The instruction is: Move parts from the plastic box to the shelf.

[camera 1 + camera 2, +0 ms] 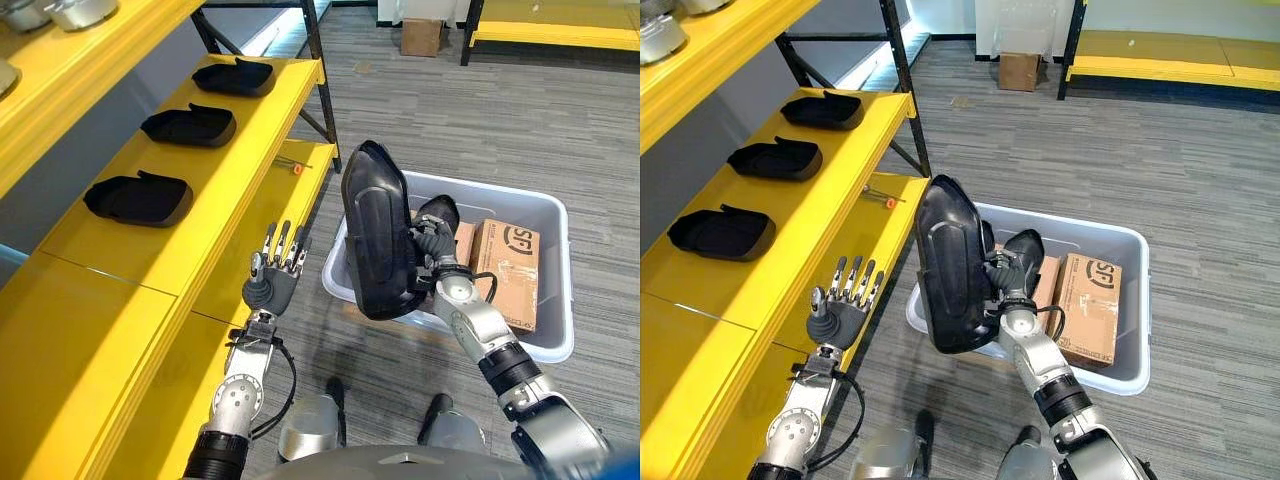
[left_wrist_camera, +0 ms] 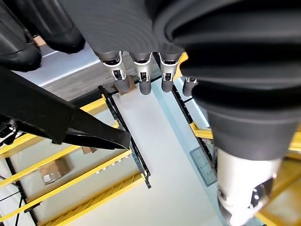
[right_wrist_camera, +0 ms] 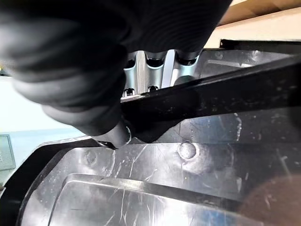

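Grey carpet floor (image 1: 480,110) carries a grey plastic box (image 1: 545,215). Above it, the right hand (image 1: 432,238) has its fingers clamped on a glossy black moulded part (image 1: 378,235), partly hiding them; the left hand (image 1: 275,270), fingers straight, hovers beside the yellow shelf (image 1: 215,190).

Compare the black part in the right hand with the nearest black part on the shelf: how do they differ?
The held part stands upright on edge, above the plastic box; the nearest shelf part lies flat on the yellow shelf. The right hand grips the held part; the shelf part is untouched. Both are black moulded plastic.
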Robot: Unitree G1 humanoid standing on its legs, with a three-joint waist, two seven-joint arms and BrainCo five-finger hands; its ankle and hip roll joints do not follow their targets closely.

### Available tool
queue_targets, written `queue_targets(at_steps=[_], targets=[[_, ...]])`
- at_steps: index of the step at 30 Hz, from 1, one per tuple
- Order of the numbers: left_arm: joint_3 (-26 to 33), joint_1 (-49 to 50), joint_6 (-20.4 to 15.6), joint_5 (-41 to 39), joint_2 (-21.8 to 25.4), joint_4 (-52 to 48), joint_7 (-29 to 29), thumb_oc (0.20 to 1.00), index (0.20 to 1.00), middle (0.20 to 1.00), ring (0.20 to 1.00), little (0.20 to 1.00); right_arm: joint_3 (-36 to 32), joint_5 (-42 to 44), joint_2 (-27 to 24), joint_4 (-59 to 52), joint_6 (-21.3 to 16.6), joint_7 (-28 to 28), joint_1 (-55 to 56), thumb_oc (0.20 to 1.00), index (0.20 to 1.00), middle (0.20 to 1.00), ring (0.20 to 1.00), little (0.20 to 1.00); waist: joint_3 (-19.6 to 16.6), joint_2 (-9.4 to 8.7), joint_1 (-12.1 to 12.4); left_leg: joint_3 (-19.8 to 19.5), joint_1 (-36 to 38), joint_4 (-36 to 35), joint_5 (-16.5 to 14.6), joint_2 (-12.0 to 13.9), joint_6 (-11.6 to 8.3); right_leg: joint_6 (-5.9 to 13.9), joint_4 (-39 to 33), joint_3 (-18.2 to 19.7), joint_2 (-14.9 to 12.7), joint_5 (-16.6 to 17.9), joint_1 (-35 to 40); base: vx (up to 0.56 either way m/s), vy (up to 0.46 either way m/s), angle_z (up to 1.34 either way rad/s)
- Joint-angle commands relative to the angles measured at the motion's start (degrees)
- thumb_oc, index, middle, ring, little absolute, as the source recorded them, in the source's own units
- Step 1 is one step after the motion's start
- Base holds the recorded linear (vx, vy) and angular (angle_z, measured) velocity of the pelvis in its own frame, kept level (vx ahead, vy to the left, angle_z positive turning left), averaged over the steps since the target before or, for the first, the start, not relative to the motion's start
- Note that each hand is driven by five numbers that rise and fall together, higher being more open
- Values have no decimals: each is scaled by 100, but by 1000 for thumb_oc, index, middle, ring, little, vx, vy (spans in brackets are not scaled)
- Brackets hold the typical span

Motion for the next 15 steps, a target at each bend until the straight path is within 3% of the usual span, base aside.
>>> queue_targets(at_steps=[1, 6, 7, 9, 10, 13, 15], targets=[[9, 184, -354, 143, 324, -496, 126, 1000, 1000, 1000, 1000, 1000, 89, 190, 347, -473, -477, 230, -355, 200, 200, 200, 200, 200, -205, -212, 166, -253, 527, -239, -180, 65, -46, 26, -830, 136, 534, 228, 749, -99, 297, 24], [-27, 243, -455, 775, 542, -652, 251, 1000, 1000, 1000, 1000, 1000, 101, 318, 543, -354, -524, 262, -406, 200, 200, 200, 200, 200, -220, -281, 471, -449, 708, -642, -76, 27, -14, 303, -1118, -247, 305, 466, 965, -118, 304, 38], [-32, 236, -487, 1054, 640, -713, 315, 1000, 1000, 1000, 1000, 1000, 152, 356, 655, -308, -536, 264, -435, 200, 200, 200, 200, 200, -212, -308, 628, -468, 756, -766, -46, -13, 5, 477, -1303, -469, 107, 706, 1024, -174, 379, 55], [-32, 214, -447, 1176, 712, -737, 237, 1000, 1000, 1000, 1000, 1000, 185, 354, 713, -306, -513, 290, -459, 200, 200, 200, 200, 200, -219, -331, 726, -483, 747, -800, -49, -59, 21, 572, -1462, -588, -48, 957, 1003, -162, 327, 37], [-73, 183, -591, 1319, 776, -762, 163, 1000, 1000, 1000, 1000, 1000, 226, 360, 748, -311, -499, 334, -483, 200, 200, 200, 200, 200, -210, -346, 804, -515, 723, -804, -60, -103, 38, 648, -1571, -656, -181, 1186, 952, -132, 249, 29], [-183, 37, -693, 1217, 863, -776, 104, 1000, 1000, 1000, 1000, 1000, 258, 440, 823, -297, -503, 350, -545, 200, 200, 200, 200, 200, -185, -370, 920, -697, 612, -767, -111, -246, 116, 769, -1687, -633, -405, 1529, 828, -139, 272, 21], [-281, -50, -600, 1140, 854, -750, 66, 1000, 1000, 1000, 1000, 1000, 279, 488, 882, -289, -546, 206, -567, 200, 200, 200, 200, 200, -191, -372, 956, -928, 482, -682, -157, -354, 191, 760, -1563, -419, -478, 1532, 758, -107, 223, 45]])
